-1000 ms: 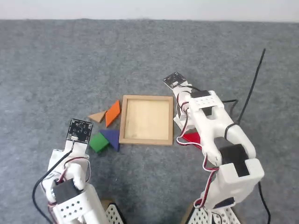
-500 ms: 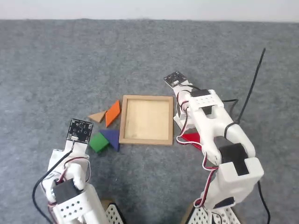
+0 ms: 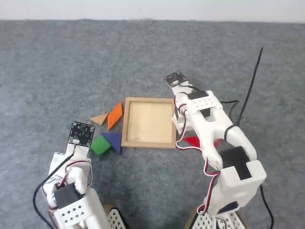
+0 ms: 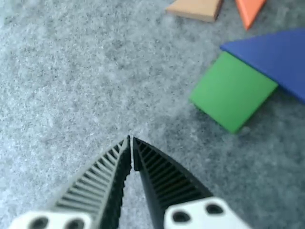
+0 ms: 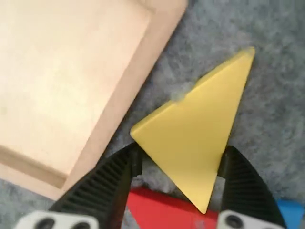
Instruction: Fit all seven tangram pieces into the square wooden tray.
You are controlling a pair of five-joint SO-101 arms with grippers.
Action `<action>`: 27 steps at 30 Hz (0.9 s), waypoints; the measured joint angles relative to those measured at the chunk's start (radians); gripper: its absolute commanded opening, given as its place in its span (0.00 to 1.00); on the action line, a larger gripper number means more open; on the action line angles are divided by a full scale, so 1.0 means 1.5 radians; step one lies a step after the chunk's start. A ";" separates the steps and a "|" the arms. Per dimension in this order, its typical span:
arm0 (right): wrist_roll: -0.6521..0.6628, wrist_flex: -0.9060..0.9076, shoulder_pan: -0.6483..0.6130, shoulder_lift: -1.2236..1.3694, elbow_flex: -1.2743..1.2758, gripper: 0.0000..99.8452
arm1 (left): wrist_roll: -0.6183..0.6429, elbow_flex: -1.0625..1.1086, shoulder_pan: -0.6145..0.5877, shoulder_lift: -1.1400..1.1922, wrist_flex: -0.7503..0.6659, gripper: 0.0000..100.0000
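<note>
Your right gripper [image 5: 181, 156] pinches the yellow triangle [image 5: 195, 129] just beside the wooden tray [image 5: 128, 90] rim, next to a red piece [image 5: 162, 210]. Held by slanted edges, it could slip out or snag the rim. Your left gripper [image 4: 131, 141] sits closed near the green square [image 4: 233, 90].

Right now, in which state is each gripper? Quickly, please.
Left gripper: closed, holding nothing, over the carpet.
Right gripper: closed on the yellow triangle, beside the tray.
</note>
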 measured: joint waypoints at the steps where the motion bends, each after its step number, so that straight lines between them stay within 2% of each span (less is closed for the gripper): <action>1: -0.009 0.000 0.000 0.000 0.000 0.29 | 0.000 0.000 0.000 0.000 0.000 0.02; 5: -0.037 0.006 -0.003 0.000 0.000 0.35 | 0.000 0.000 0.000 0.000 0.000 0.02; 19: -0.133 0.006 -0.039 0.041 -0.060 0.35 | 0.000 0.000 0.000 0.000 0.000 0.02; 27: -0.139 0.094 -0.031 0.135 -0.173 0.35 | 0.000 0.000 0.000 0.000 0.000 0.02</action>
